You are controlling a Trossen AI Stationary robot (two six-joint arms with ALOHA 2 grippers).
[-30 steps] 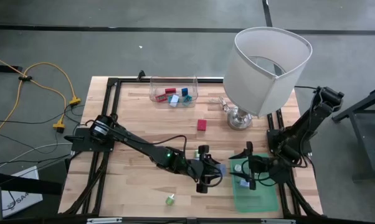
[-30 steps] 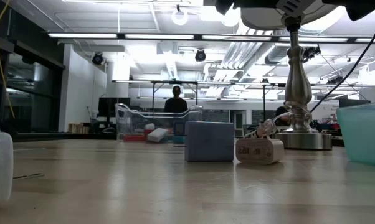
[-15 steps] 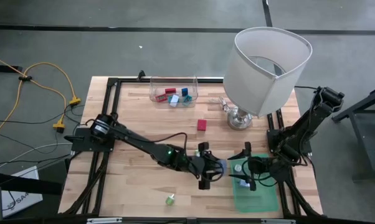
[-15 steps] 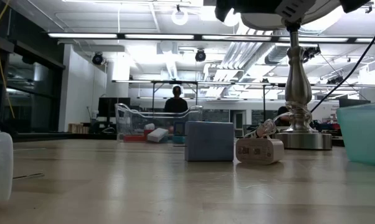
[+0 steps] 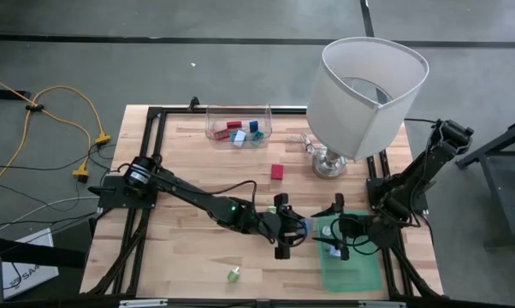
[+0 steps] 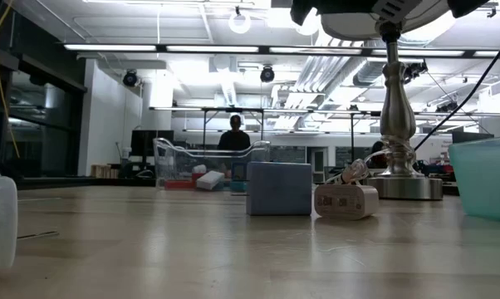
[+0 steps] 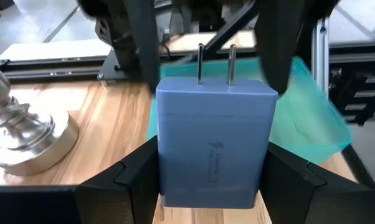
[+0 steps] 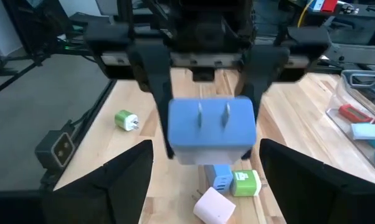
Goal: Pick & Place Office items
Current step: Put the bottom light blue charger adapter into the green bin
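Item one, nearest you: a small green plug [image 5: 233,275] lies alone near the table's front edge, well apart from both arms. Item two: the left gripper [image 5: 289,237] is clenched on a blue charger block [image 7: 210,152], prongs pointing forward toward the opposite arm, the block gripped by its side faces and carried just beside the teal tray [image 5: 363,275]. Item three: the right gripper [image 5: 334,237] stands over that tray with its fingers spread and nothing between them, facing the block head-on; beneath the left gripper you see a pink plug [image 8: 213,206], a green-and-white plug [image 8: 245,183] and a small blue piece [image 8: 220,176] already lying close together. Item four, mid-table: a red block [image 5: 277,172], untouched. Item five, farther off: the white lamp [image 5: 366,88] on its metal base. Item six, at the far edge: the clear bin [image 5: 215,128] holding red and blue pieces. Risks, as a judgement: the two grippers sit near each other, so you could bump them during a handover or drop; a release short of the tray rim would leave the block on the wood; a loose side grip could let it tilt.
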